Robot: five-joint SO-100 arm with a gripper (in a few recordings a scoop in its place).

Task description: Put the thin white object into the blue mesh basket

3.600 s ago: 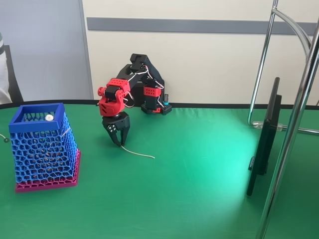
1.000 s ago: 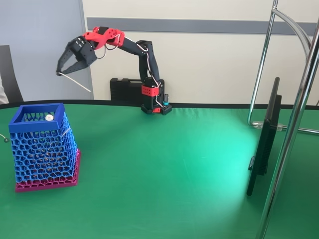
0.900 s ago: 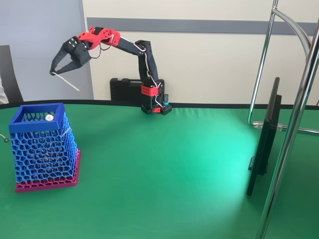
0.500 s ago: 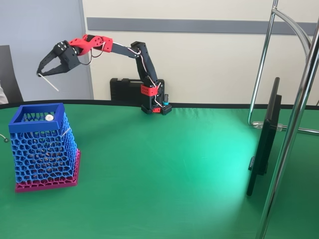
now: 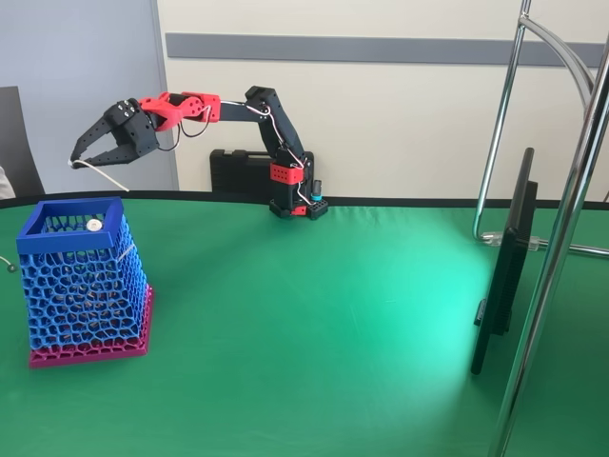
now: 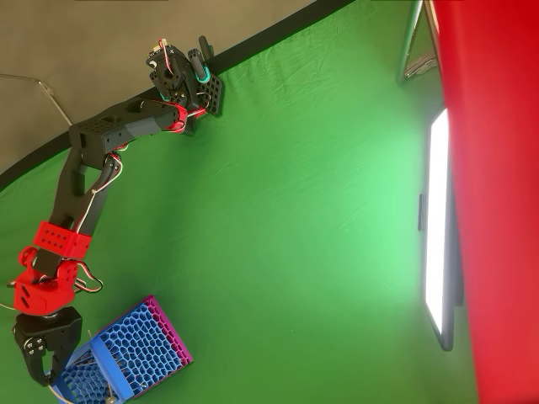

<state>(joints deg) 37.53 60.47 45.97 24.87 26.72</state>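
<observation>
Hand [image 5: 76,162] is pinching one end of the thin white object [image 5: 103,175] between its black fingertips, up in the air above the blue mesh basket [image 5: 81,282]. In the fixed view the stick's long axis is running down and to the right from the fingertips, free end pointing at the far rim of the basket, not touching it. Overhead view: hand [image 6: 50,376] is sitting over the basket [image 6: 126,353] opening. A small white ball [image 5: 94,226] is lying inside the basket near the rim. Basket is standing upright on the green surface [image 5: 333,314]. No readable labels or writing anywhere.
</observation>
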